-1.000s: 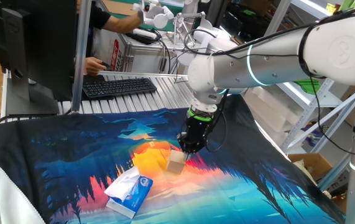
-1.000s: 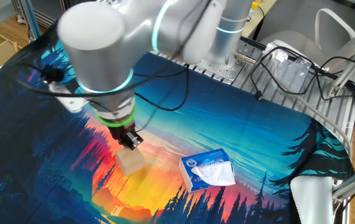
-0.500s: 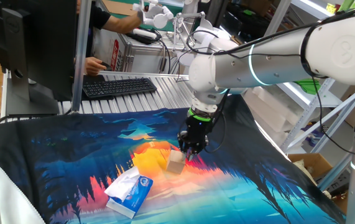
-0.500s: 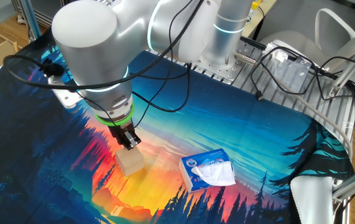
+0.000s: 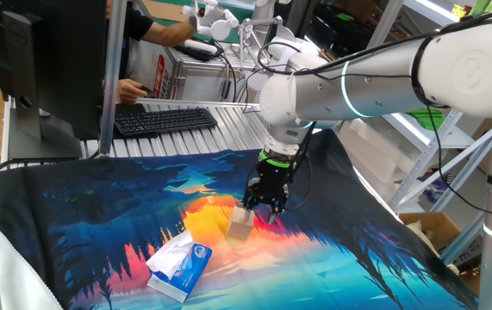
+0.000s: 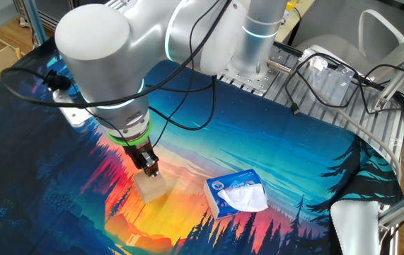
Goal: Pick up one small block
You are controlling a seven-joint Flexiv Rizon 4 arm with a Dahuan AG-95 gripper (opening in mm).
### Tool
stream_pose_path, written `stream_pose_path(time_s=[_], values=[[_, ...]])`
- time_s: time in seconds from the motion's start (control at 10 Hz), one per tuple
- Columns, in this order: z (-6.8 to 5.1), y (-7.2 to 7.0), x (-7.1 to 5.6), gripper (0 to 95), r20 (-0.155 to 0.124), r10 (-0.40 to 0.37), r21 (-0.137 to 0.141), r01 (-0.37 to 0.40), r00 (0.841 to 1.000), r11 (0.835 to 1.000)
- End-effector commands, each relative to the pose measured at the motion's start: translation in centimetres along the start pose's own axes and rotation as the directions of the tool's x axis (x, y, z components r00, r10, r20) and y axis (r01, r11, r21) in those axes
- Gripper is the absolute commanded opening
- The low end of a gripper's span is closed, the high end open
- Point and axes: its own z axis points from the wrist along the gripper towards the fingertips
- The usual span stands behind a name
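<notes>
The small block (image 5: pixel 240 226) is a light-tan wooden cube lying on the printed cloth near its middle; it also shows in the other fixed view (image 6: pixel 152 189). My gripper (image 5: pixel 261 205) points down just above and to the right of the block, its fingertips at the block's top edge. In the other fixed view the gripper (image 6: pixel 149 169) hangs right over the block's top. The fingers look slightly apart and hold nothing. The block rests on the cloth.
A white-and-blue tissue pack (image 5: pixel 178 266) lies on the cloth near the block, also in the other fixed view (image 6: pixel 235 194). A keyboard (image 5: pixel 165 120) and a monitor (image 5: pixel 47 60) stand behind the cloth. A person's hands work at the back.
The gripper has opened its fingers partway, staying in place over the block. The block looks slightly nudged. The tissue pack has not moved.
</notes>
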Motion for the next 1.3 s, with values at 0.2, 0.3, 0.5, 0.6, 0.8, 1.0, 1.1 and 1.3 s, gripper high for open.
stream_pose_path(time_s=[0.2, 0.3, 0.5, 0.6, 0.8, 1.0, 1.1, 1.3], values=[[-0.08, 0.03, 0.01, 95.0, -0.031, 0.016, -0.084, -0.018, 0.999, 0.996], [-0.08, 0.03, 0.01, 95.0, -0.029, 0.013, -0.078, -0.015, 0.999, 0.997], [-0.08, 0.03, 0.01, 95.0, -0.021, 0.011, -0.068, -0.012, 1.000, 0.998], [-0.08, 0.03, 0.01, 95.0, -0.020, 0.010, -0.066, -0.011, 1.000, 0.998], [-0.08, 0.03, 0.01, 95.0, -0.003, 0.018, -0.049, -0.018, 1.000, 0.999], [-0.08, 0.03, 0.01, 95.0, 0.000, 0.033, -0.049, -0.033, 0.999, 0.998], [-0.08, 0.03, 0.01, 95.0, 0.000, 0.045, -0.048, -0.045, 0.999, 0.998], [-0.08, 0.03, 0.01, 95.0, -0.001, 0.065, -0.046, -0.065, 0.998, 0.997]])
